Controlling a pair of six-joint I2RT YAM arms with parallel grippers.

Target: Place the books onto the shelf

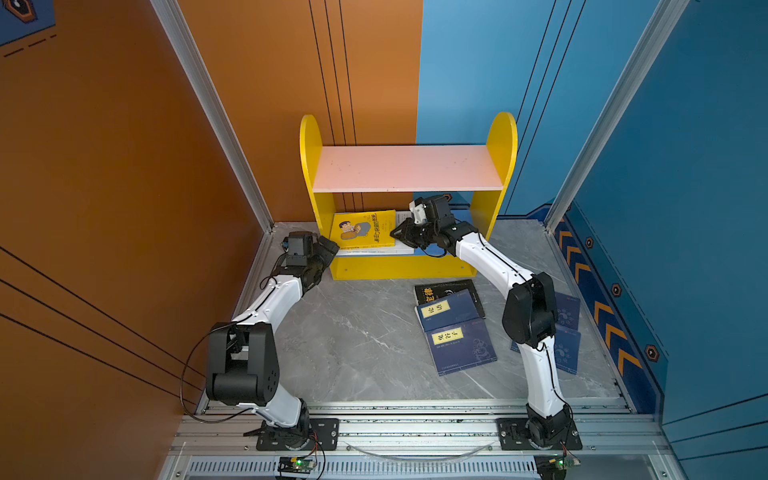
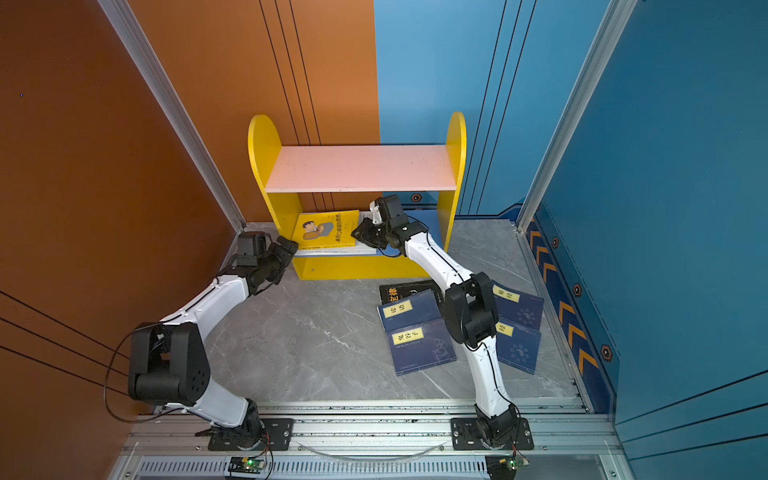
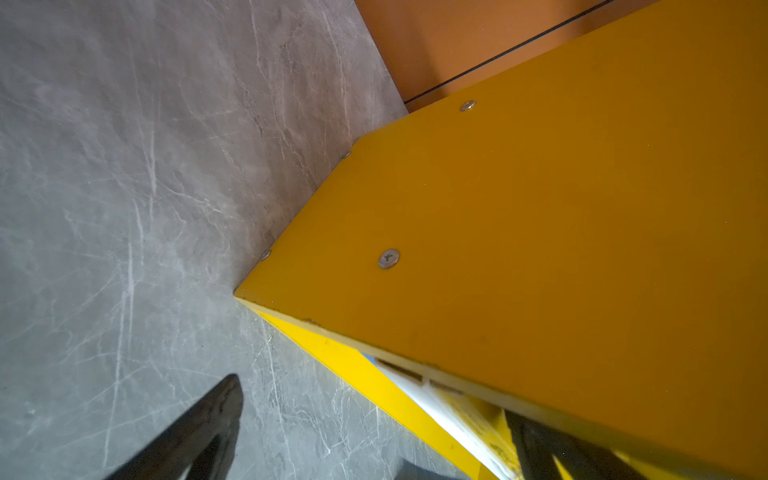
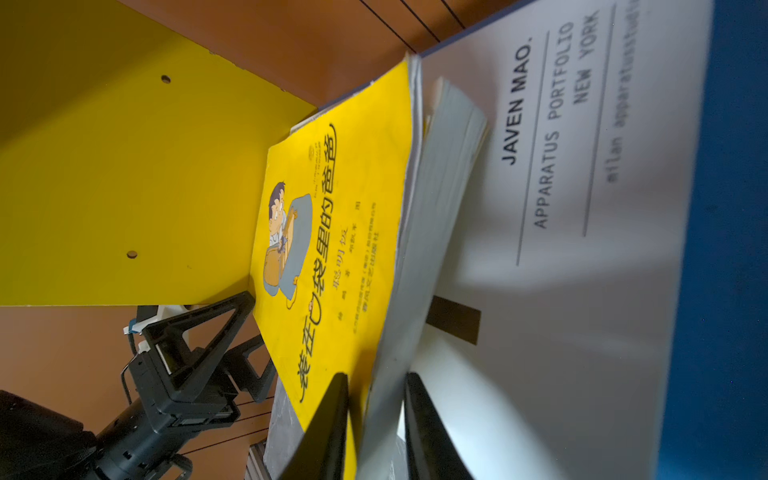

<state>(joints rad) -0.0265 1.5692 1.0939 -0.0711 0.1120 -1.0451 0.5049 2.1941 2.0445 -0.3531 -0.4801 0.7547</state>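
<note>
The right gripper point(image 4: 376, 376) has its jaws pinched onto one edge of the yellow book point(image 1: 363, 229), gripping cover and pages between them. That book lies on a large white book point(image 4: 561, 291) on the blue lower board point(image 4: 727, 249) of the shelf point(image 1: 309, 166). The left gripper point(image 1: 332, 248) stands wide open with nothing in it, just beside the front edge of the shelf's left side panel point(image 3: 540, 228). A black book point(image 1: 449, 289) and several navy books point(image 1: 461, 340) lie flat on the grey table point(image 1: 353, 332) in front of the shelf.

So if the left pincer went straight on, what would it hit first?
Most likely the yellow side panel of the shelf: the open left pincer points at its front edge and looks nearly against it, though depth is unclear.
</note>
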